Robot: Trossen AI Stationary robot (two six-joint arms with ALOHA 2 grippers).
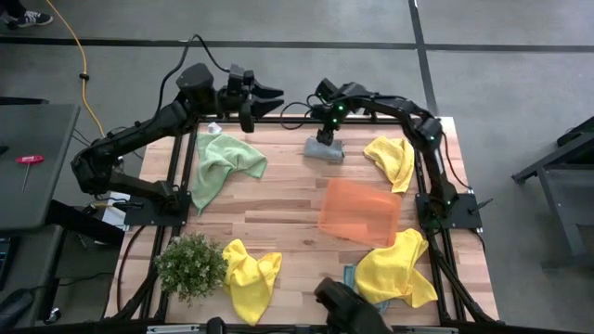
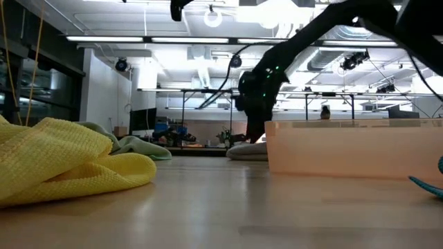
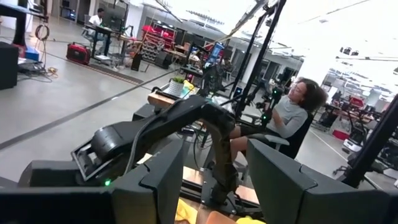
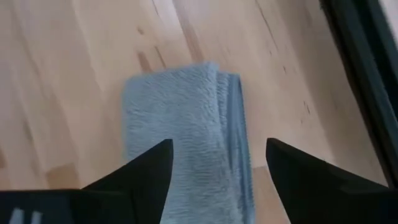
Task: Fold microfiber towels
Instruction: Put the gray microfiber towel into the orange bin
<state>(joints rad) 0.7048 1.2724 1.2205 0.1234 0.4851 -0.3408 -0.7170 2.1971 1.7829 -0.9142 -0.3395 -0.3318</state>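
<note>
A folded grey-blue towel [image 1: 325,149] lies flat on the table near the far edge; it also shows in the right wrist view [image 4: 180,130] and the low view [image 2: 246,151]. My right gripper [image 1: 326,128] is open just above it, and its fingers [image 4: 149,168] stand over the towel's two sides without touching. My left gripper [image 1: 271,93] is open and empty, raised beyond the table's far edge. A pale green towel [image 1: 221,163] lies crumpled at the far left. Yellow towels lie at the far right [image 1: 393,159], near left [image 1: 251,276] and near right [image 1: 394,269].
An orange tray [image 1: 360,211] sits right of centre, between the two right-hand yellow towels. A potted plant [image 1: 190,265] stands at the near left. A teal cloth [image 1: 351,276] peeks out from under the near-right yellow towel. Bare wood lies in the table's middle.
</note>
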